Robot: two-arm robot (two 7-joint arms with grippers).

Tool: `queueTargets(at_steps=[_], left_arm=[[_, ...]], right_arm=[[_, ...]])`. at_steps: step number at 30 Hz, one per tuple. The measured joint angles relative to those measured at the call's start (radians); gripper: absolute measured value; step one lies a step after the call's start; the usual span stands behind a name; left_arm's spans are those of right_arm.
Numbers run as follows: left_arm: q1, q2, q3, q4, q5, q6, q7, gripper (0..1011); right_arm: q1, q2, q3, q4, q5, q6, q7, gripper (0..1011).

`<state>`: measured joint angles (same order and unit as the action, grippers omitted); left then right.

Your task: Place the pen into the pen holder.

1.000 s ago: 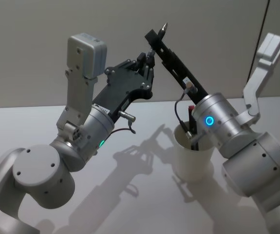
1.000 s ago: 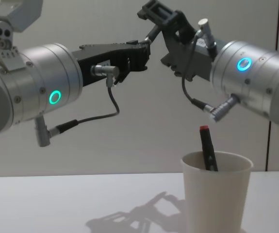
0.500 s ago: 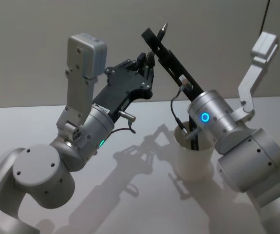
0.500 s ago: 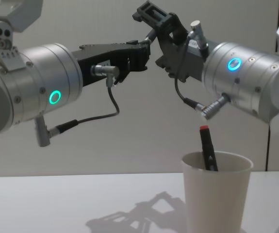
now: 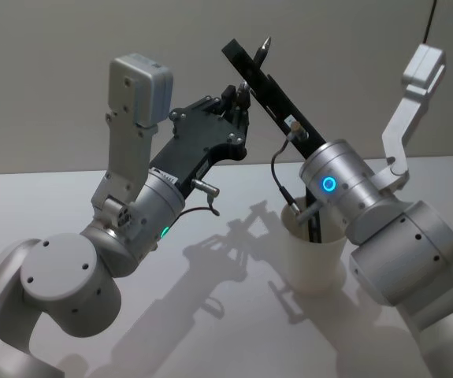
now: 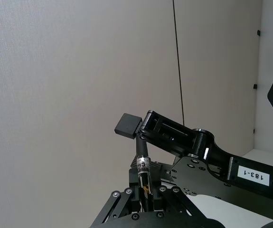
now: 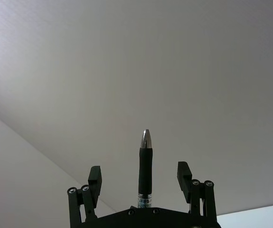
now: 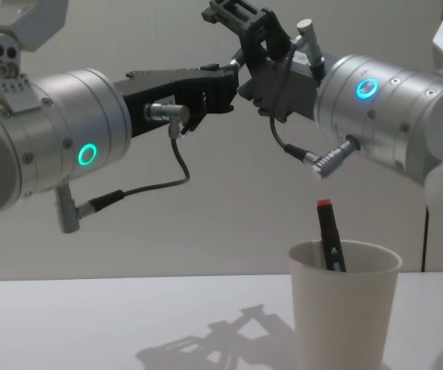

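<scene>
High above the table, my left gripper [image 5: 242, 93] is shut on a black pen [image 6: 142, 159] with a silver tip [image 5: 266, 43], held upright. My right gripper [image 7: 139, 171] is open, and the pen [image 7: 145, 166] passes up between its two spread fingers without either pad touching it. In the chest view both grippers meet at the top centre, left gripper [image 8: 231, 75] below right gripper [image 8: 233, 14]. The pen holder [image 8: 344, 308], a white paper cup, stands on the table under my right arm and has a black pen with a red cap [image 8: 326, 231] leaning inside it.
The white table [image 5: 234, 331] stretches around the cup [image 5: 313, 256], carrying only the arms' shadows. A plain wall stands behind. My right forearm hangs close over the cup's rim.
My right gripper has slid left and a little up, bringing its open fingers further around the pen. The left arm, the cup and the red-capped pen have stayed still.
</scene>
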<state>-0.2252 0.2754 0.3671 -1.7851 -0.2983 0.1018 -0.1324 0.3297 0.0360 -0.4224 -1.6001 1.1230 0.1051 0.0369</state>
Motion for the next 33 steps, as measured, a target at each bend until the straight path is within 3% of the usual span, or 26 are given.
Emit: queueTargets(at_steps=[33], left_arm=[[0.000,0.000,0.000,0.000,0.000,0.000,0.000,141]], right_arm=[[0.013,0.003,-0.003,0.007,0.010,0.020,-0.019,1001]])
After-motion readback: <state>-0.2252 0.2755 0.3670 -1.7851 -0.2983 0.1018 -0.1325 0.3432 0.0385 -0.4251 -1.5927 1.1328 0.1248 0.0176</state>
